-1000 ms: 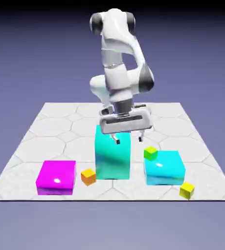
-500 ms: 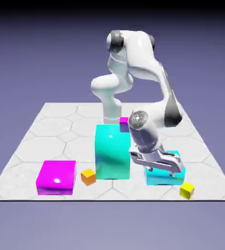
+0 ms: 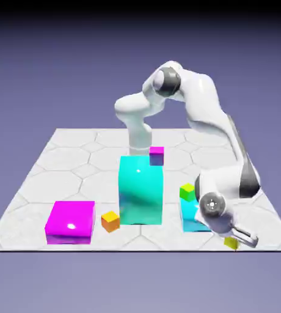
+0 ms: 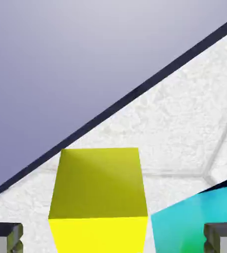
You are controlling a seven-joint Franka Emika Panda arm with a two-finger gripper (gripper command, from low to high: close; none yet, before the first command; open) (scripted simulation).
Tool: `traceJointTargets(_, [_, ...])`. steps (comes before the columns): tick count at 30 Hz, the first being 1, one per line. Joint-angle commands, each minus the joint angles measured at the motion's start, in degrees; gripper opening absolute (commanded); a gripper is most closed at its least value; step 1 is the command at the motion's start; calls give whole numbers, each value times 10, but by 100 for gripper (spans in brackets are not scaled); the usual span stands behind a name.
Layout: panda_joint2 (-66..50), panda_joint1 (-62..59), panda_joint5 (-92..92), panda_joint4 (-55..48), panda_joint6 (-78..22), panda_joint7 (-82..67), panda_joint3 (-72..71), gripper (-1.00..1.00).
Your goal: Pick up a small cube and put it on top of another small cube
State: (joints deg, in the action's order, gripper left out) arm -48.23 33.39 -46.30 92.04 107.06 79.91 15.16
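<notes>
lying between open hand (image 4: 113,237) fingers: yellow cube (image 4: 98,197)

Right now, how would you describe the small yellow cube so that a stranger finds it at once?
Start at the low cyan block on the exterior view's right. The small yellow cube lies just past that block's corner, close to the table's near edge, where the open claw has arrived. It is plain yellow on every side; the orange-sided cube and green-topped cube are not.

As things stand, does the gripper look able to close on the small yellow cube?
Probably yes. In the hand view the yellow cube sits between the open gripper fingertips, with nothing in front of it. The cyan block lies close on one side, but apart from the cube.
</notes>
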Motion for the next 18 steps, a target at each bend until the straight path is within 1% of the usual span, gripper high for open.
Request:
traceJointTargets(1, [0,-15,12,2,11,5,-21,0])
traceJointTargets(11, [-4,-164,136,25,120,58,-228,0])
traceJointTargets(12, [-4,-166,138,25,121,59,-231,0])
traceJointTargets(13, [-4,-166,138,25,121,59,-231,-100])
traceJointTargets(14, [-4,-166,138,25,121,59,-231,-100])
traceJointTargets(18, [-3,-106,88,16,78,38,-148,-100])
